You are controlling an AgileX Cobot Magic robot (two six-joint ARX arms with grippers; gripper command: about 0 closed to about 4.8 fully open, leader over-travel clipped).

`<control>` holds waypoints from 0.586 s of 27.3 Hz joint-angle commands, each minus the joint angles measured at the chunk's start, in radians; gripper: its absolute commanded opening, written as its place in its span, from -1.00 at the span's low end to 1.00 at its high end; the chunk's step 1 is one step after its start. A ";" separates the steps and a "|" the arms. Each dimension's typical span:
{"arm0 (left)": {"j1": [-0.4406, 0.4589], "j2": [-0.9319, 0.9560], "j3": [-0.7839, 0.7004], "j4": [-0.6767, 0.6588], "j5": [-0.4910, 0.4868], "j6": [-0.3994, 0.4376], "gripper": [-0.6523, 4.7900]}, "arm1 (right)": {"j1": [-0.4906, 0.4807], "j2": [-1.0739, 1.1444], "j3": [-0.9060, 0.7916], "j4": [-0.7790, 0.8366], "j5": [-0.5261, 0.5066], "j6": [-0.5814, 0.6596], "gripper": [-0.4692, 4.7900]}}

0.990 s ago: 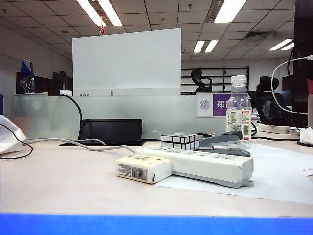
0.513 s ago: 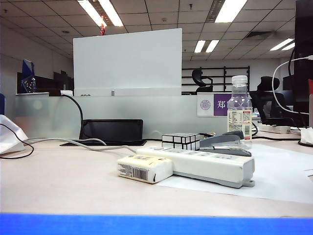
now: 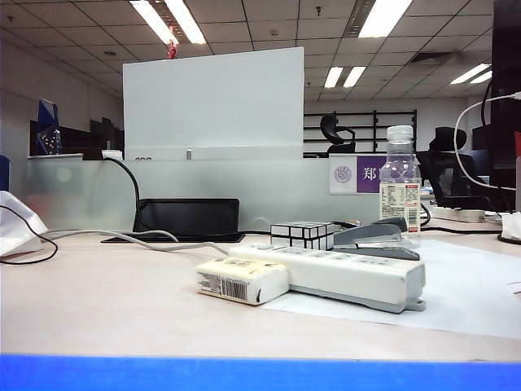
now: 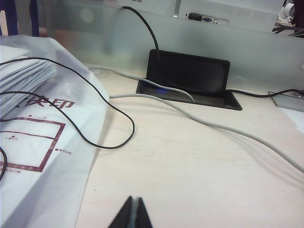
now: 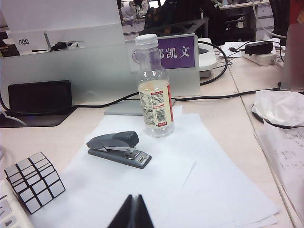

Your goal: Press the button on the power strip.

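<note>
Exterior view: the power strip, a long off-white multi-socket bar, lies at centre frame on the pale desk, its right end with a small mounting tab resting on a white paper sheet. A grey cord runs from its left end toward the left edge of the frame. A cream packet with a barcode lies against the near left part of the strip, touching it. Just behind the strip stand a mirror-faced puzzle cube and a grey stapler; a clear water bottle stands upright behind the stapler. A black flip-up cable box sits at the foot of the frosted glass partition. Neither arm appears in this view.

Left wrist view: the left gripper shows at the lower edge, its two dark fingers pressed together with nothing between them, above bare desk. A white plastic bag with red print fills the left side, a thin black cable looping over it; the grey cord crosses the desk diagonally.

Right wrist view: the right gripper likewise shows its fingers closed tip to tip and empty, above the paper sheet. The stapler lies on the sheet at centre, the bottle just behind it, the cube at lower left; only a corner of the power strip shows at the bottom left edge.
</note>
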 commanded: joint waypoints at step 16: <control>0.001 -0.001 0.001 0.005 0.004 0.000 -0.78 | 0.043 -0.001 0.003 0.013 -0.002 0.000 -0.82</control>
